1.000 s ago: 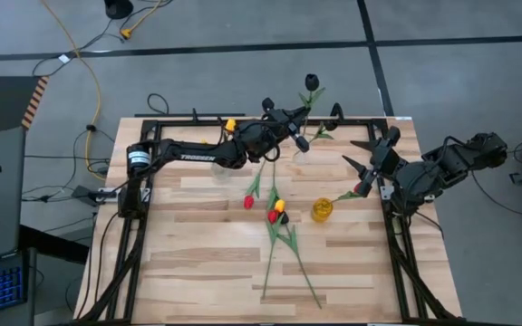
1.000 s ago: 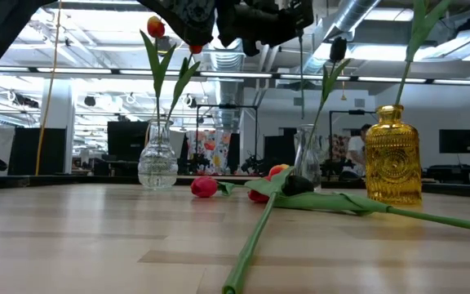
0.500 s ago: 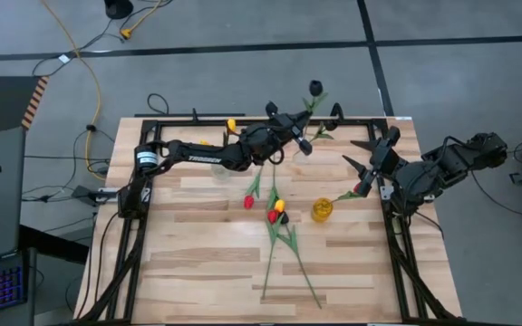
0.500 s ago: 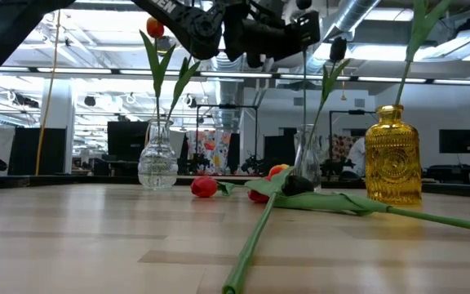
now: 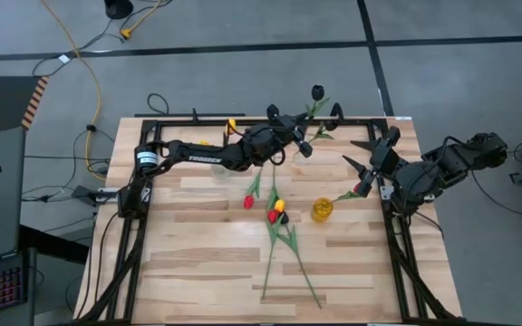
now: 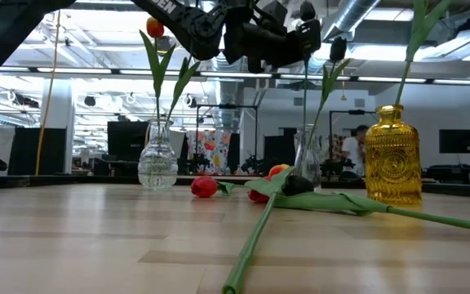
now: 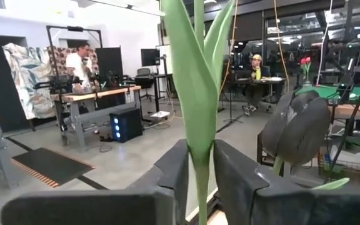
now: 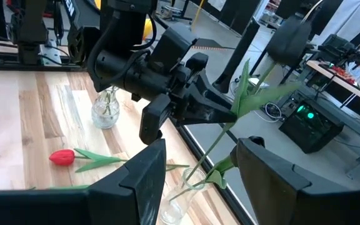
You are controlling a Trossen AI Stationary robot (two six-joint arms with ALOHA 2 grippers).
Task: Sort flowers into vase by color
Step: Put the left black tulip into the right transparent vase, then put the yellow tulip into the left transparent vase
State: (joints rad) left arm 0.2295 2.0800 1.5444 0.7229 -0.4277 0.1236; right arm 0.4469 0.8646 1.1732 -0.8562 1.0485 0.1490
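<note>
Hovering over the table's far edge at about 1 o'clock, the left gripper (image 5: 294, 136) has its two fingers (image 7: 245, 184) standing close on either side of the green stem (image 7: 200, 156) of the near-black tulip (image 5: 317, 92). I cannot tell from the wrist view whether they are pinching the stem or have begun to let go. Compared with a second ago, the arm has reached further out and settled lower. The dark bud has come down with it, toward the small clear vase (image 6: 304, 157) just below the gripper. The stem now runs down into that vase, so this flower looks delivered, or very nearly so. The sensible next step is a clean release and a straight withdrawal, without dragging the leaves along.

At 11 o'clock, another clear vase (image 6: 157, 159) already holds a yellow-headed tulip (image 5: 231, 125). The amber vase (image 5: 322, 210), at 3 o'clock of the table's middle, holds one stem. The loose flowers (image 5: 275, 214), red and yellow heads together, lie at the centre with stems trailing toward 6 and 12 o'clock. They are not yet sorted.

The right gripper (image 5: 362, 157) waits at 3 o'clock by the table's edge, its fingers half open and empty.
</note>
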